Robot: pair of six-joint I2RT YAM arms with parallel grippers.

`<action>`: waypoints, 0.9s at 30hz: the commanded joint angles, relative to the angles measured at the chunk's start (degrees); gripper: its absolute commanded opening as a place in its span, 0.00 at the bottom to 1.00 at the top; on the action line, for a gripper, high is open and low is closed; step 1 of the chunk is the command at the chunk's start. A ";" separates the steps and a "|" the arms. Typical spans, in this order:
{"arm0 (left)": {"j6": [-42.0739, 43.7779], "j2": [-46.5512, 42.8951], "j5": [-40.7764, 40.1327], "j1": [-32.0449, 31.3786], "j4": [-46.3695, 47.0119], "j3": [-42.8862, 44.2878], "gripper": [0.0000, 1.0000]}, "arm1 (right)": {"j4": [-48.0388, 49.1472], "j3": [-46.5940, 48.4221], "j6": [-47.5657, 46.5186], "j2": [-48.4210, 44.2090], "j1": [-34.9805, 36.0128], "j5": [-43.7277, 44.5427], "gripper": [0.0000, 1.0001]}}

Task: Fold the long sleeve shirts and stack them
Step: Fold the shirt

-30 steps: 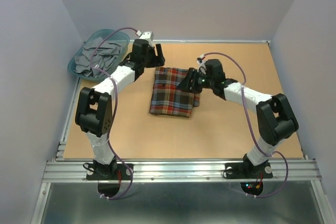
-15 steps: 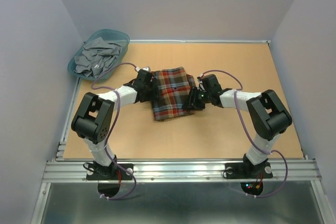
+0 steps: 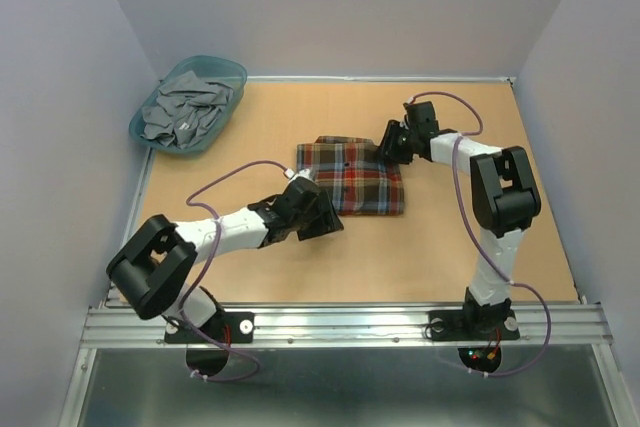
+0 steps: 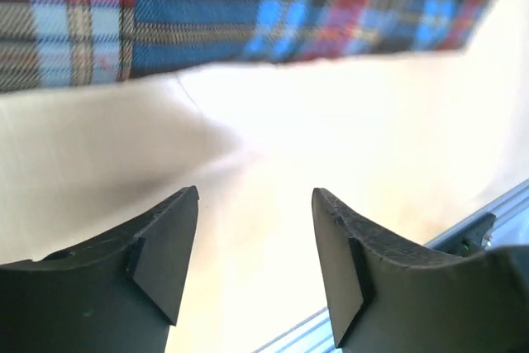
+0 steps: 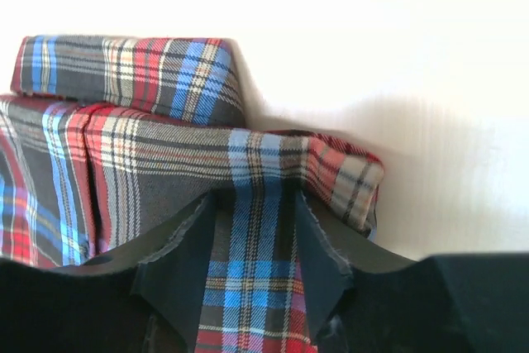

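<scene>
Plaid flannel shirt (image 3: 350, 179) folded flat at worktop (image 3: 450, 237) centre, right claw (image 5: 252, 200) partly open over its far right corner, left claw (image 4: 254, 204) spread wide, empty, beside near edge, teal basket (image 3: 240, 77) of grey clothes far left.

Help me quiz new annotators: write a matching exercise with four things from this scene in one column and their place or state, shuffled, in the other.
Column one
1. plaid shirt
2. teal basket
3. left gripper
4. right gripper

Column two
A. fingers apart over the plaid cloth
B. far left corner, holding grey clothes
C. folded, in the middle of the table
D. open over bare table, holding nothing

Pairs: 1-C, 2-B, 3-D, 4-A
</scene>
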 commanded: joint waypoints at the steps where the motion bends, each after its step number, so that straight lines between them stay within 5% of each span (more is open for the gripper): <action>1: 0.93 -7.47 -10.05 -2.00 -1.61 0.74 0.71 | -4.29 3.51 -2.48 -3.28 0.22 2.27 0.52; 9: 22.02 -5.90 -23.69 -8.41 -8.03 11.64 0.83 | -9.30 -6.15 0.59 -21.21 -1.19 5.96 0.81; 14: 36.96 5.60 -30.02 -15.80 -7.33 23.32 0.86 | -15.45 -9.58 3.94 -30.63 -3.56 10.88 1.00; 19: 49.35 16.49 -32.83 -20.37 -4.52 30.36 0.85 | -19.58 -14.67 8.85 -40.81 -5.14 19.84 1.00; 27: 59.92 27.67 -33.19 -24.33 0.14 36.69 0.80 | -23.02 -21.45 14.57 -49.96 -7.61 21.26 1.00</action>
